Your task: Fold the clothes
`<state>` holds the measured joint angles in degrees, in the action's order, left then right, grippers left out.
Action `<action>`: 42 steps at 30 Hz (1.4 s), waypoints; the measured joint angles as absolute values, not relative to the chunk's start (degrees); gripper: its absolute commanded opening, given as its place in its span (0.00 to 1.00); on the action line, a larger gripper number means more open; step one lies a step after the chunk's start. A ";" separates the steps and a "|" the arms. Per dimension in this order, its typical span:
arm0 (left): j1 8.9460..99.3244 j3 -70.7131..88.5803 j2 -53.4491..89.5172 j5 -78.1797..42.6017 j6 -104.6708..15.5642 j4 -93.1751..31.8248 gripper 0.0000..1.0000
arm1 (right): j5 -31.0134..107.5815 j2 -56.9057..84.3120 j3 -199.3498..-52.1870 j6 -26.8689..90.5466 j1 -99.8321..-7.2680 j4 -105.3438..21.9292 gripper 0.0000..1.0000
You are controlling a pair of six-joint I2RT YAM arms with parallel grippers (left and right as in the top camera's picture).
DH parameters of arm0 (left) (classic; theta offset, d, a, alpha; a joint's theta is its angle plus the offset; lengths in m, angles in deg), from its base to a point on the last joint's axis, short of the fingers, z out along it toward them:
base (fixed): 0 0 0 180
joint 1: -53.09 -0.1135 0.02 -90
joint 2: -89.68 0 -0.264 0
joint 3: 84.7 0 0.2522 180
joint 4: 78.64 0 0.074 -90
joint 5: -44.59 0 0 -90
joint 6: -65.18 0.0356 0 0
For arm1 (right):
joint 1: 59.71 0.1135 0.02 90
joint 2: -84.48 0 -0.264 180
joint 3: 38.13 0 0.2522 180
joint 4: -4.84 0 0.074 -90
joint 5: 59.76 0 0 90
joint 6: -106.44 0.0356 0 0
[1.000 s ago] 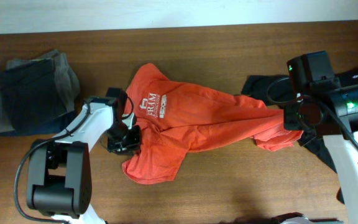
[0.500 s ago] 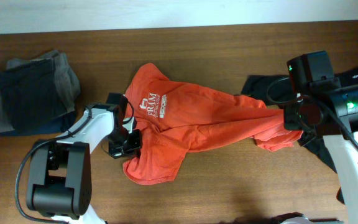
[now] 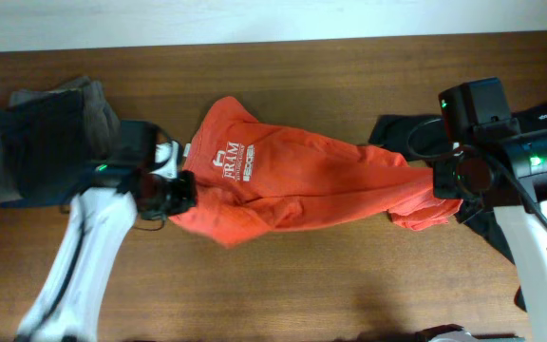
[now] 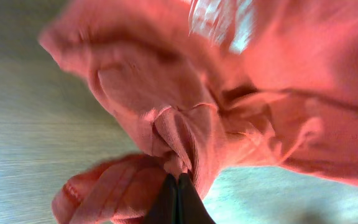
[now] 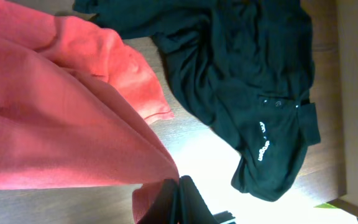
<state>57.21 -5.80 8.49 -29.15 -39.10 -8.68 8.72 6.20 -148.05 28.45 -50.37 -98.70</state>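
Note:
The orange-red T-shirt with white lettering is stretched across the middle of the table between both grippers. My left gripper is shut on a bunched fold at the shirt's left edge. In the left wrist view the closed fingertips pinch gathered orange fabric above the wood. My right gripper is shut on the shirt's right end. In the right wrist view the orange cloth runs into that gripper. A black shirt lies crumpled under the right arm, its white marks showing.
A pile of folded dark and grey garments sits at the left, just behind the left arm. The brown wooden table ends at a pale strip along the far edge. The right arm's wrist is over the black shirt.
The left gripper closed on the shirt's lower-left part and pulled it up and to the left, so the hanging lower flap is gathered in. The right arm has not moved.

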 measured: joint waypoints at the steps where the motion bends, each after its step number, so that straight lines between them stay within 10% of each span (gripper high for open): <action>1: 56.73 -5.60 10.77 -29.18 -38.90 -8.57 0.00 | 9.49 6.28 -148.05 28.56 -50.37 -98.66 0.04; 14: 37.14 27.82 26.85 -31.03 -37.64 10.21 0.00 | 10.19 31.05 -150.41 32.56 -50.39 -95.66 0.04; 27: 36.18 58.64 27.62 -33.26 -37.83 16.63 0.01 | 4.81 37.65 -167.72 30.90 -50.41 -94.22 0.04; 42: 37.10 58.31 -9.21 -21.57 -37.18 1.92 0.00 | 3.52 -2.42 -168.42 27.38 -50.76 -81.72 0.04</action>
<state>37.10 58.31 -9.21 -21.57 -37.18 1.92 3.52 -2.42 -168.42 27.38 -50.76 -81.72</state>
